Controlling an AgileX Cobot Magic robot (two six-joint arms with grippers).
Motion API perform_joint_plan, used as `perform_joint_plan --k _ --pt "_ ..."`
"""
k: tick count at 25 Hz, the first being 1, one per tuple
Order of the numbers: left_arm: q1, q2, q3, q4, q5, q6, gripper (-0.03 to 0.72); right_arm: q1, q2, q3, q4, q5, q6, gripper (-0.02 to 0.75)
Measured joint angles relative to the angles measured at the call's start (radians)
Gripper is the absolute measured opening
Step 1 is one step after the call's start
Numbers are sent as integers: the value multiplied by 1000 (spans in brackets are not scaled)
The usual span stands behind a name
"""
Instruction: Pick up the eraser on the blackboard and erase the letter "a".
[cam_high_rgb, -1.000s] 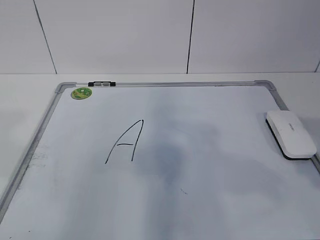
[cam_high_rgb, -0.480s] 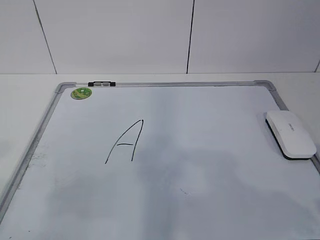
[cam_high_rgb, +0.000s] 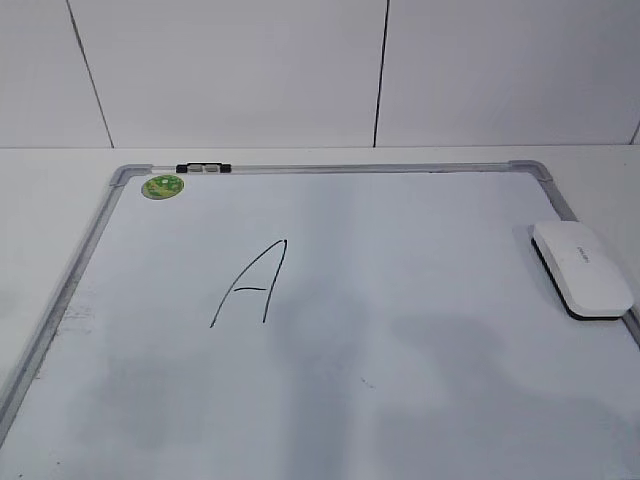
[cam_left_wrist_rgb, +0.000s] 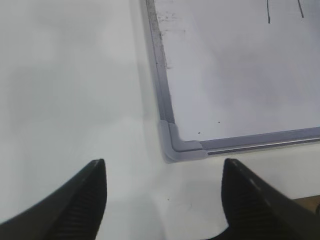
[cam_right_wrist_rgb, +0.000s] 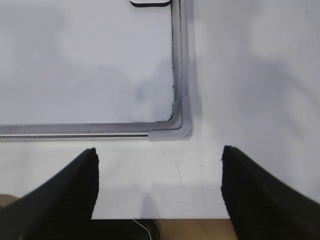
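The white rounded plastic eraser (cam_high_rgb: 582, 268) with its black felt underside lies at the three o'clock edge of the grey-framed white blackboard (cam_high_rgb: 330, 169), long axis running roughly eleven to five. From the right gripper (cam_right_wrist_rgb: 159, 192), spread wide and empty over the near right corner, it sits toward twelve; the left gripper (cam_left_wrist_rgb: 162, 192), equally open and empty, is farther off. The black marker letter (cam_high_rgb: 250, 284) stands untouched left of centre. Only the shadows on the board have shifted since earlier.
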Motion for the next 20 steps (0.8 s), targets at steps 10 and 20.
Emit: perform_joint_plan --k 10,20 --pt "0 -2 2 47 -2 0 500 0 0 8 -4 -15 0 575" --pt "0 -2 2 47 -2 0 497 0 0 8 -4 -15 0 575"
